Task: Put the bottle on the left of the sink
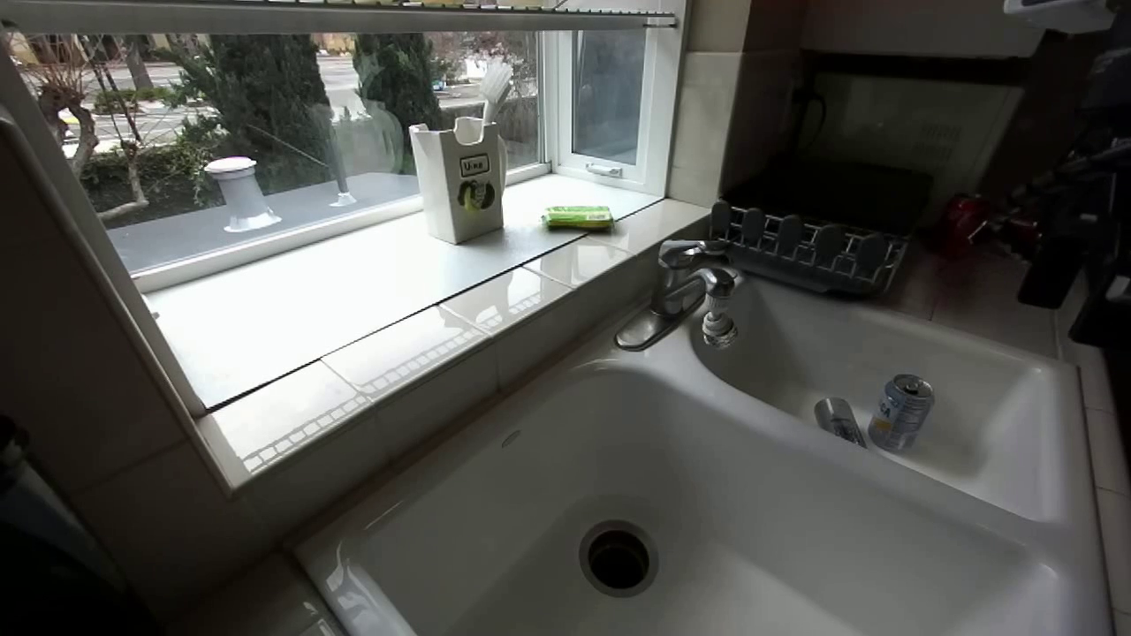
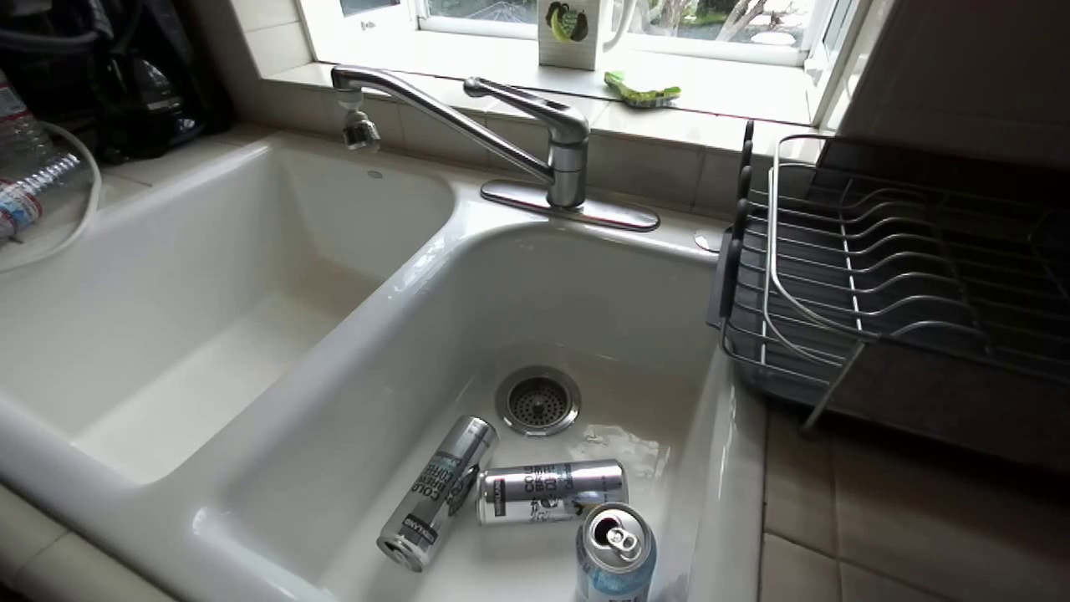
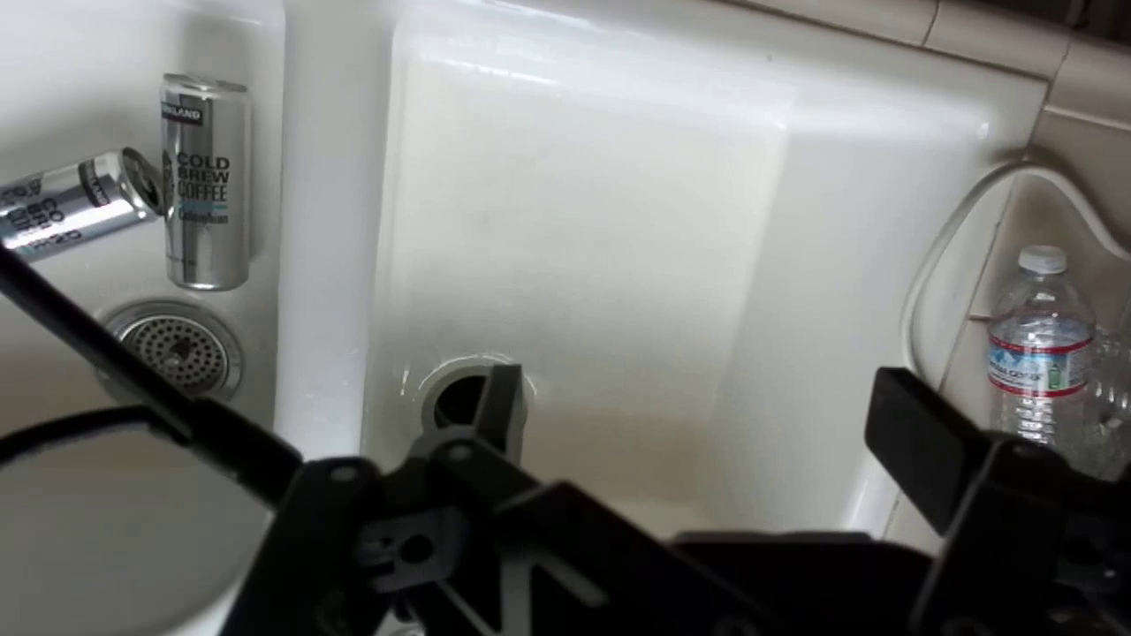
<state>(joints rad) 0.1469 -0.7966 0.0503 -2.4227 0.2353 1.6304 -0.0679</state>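
Nearest the wrist camera, the black gripper [image 3: 702, 397] reaches in from six o'clock, its jaws wide apart, one at seven o'clock in front of a dark drain hole [image 3: 455, 402], the other toward four, with the pale floor of the sink [image 3: 618, 247] showing between them. Past that second jaw, at three o'clock, the bottle [image 3: 1043, 344] lies on its side on the tiled tabletop [image 3: 1096, 146], just outside the sink's rim. It is clear plastic, with a white cap pointing to twelve o'clock, sloping shoulders, a blue and white label between two red bands, and ribs ringing the body below; the lettering is too blurred to read, and the gripper hides part of its lower end. A second clear bottle [image 3: 1112, 380], cut by the frame, shows just beside it, and a pale cord [image 3: 923, 238] loops out over the rim. In an exterior view the pair appears between nine and ten o'clock. Toward ten o'clock in the wrist view, across the divider [image 3: 327, 221], two silver cans [image 3: 208, 185] lie touching in the neighbouring basin [image 3: 97, 79]. Farther back, in an exterior view, the chrome faucet [image 2: 568, 159] rises near twelve o'clock with a wire dish rack [image 2: 886, 276] at three; farthest, on the window ledge [image 2: 493, 58], are a white pitcher [image 2: 577, 42] and, toward one o'clock, a green packet [image 2: 648, 94].
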